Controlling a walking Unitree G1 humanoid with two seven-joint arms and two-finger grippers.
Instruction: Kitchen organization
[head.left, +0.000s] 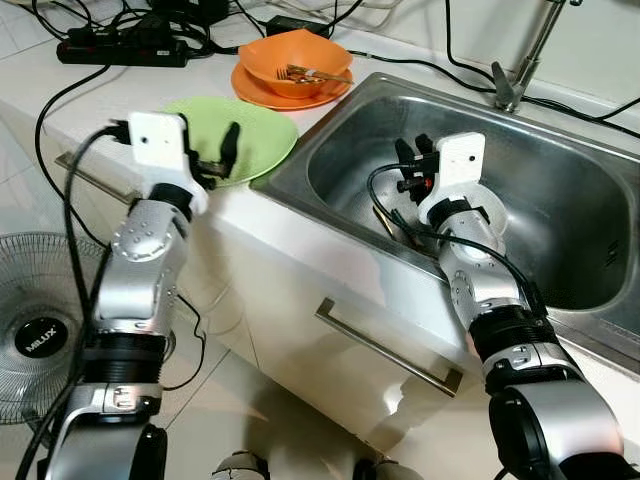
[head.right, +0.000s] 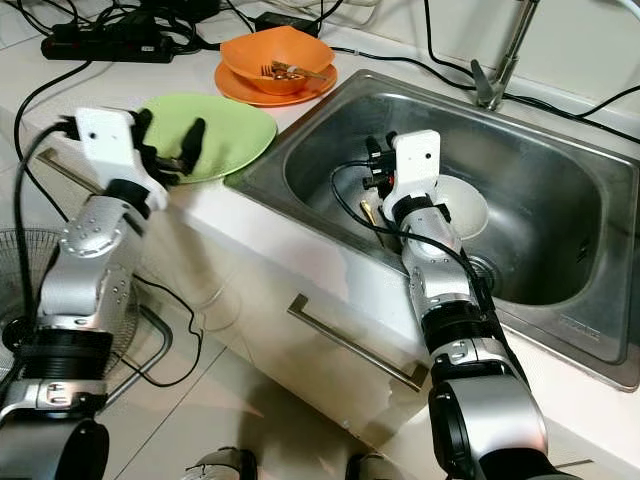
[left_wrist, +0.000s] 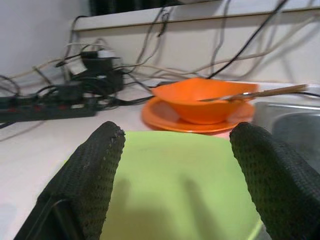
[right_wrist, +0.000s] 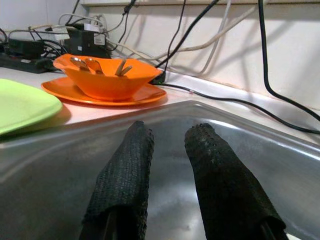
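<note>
White counter (head.left: 120, 100): green plate (head.left: 255, 135), orange plate (head.left: 262, 90).

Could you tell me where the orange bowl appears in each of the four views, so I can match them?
Left eye view: orange bowl, top centre, on the orange plate left of the sink.
Right eye view: top, left of centre.
Left wrist view: centre right, beyond the green plate.
Right wrist view: upper left.
Shared landmark: the orange plate under it.

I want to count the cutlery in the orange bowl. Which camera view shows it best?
The right wrist view: the orange bowl is close and sharp, with utensil ends standing above its rim. The left wrist view is blurred and shows one handle. Both eye views show it small and far, on the counter.
</note>
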